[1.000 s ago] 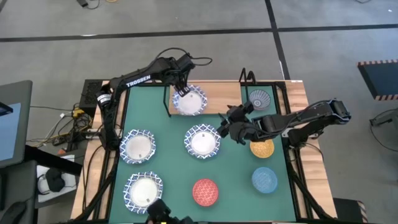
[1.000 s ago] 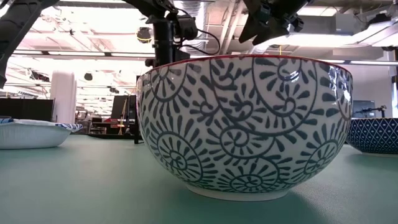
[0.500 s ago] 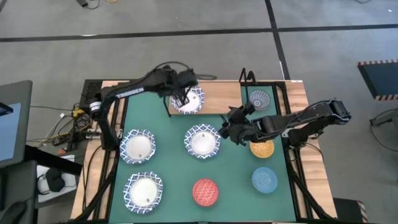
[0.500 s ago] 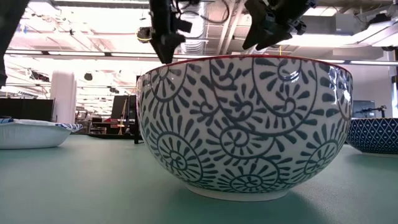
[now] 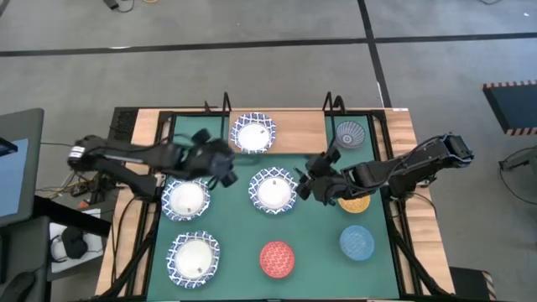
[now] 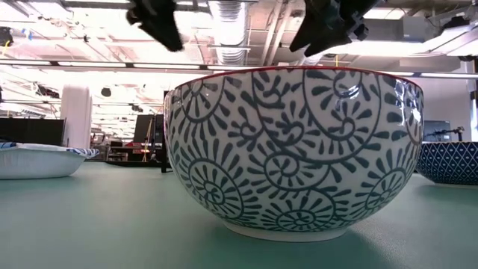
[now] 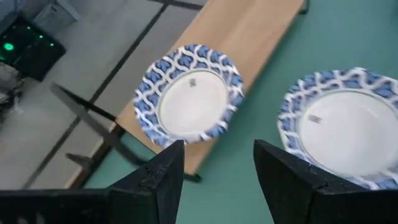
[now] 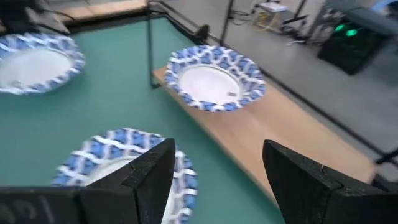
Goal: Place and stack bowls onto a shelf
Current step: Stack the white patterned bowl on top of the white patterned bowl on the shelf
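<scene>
Left gripper [image 5: 225,168] part open, empty, above the green mat between bowls. One white bowl [image 5: 253,134] sits on the shelf [image 5: 294,132], just beyond it. Right gripper [image 5: 309,186] also part open, empty, hovering beside the middle white bowl [image 5: 273,190].

A green mat [image 5: 239,231] covered the wooden table [image 5: 401,126]; loose cables [image 5: 92,172] lay off its left edge.

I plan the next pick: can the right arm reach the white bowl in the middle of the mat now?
Probably yes: the right gripper hovers open beside that white bowl, nothing between them.
</scene>
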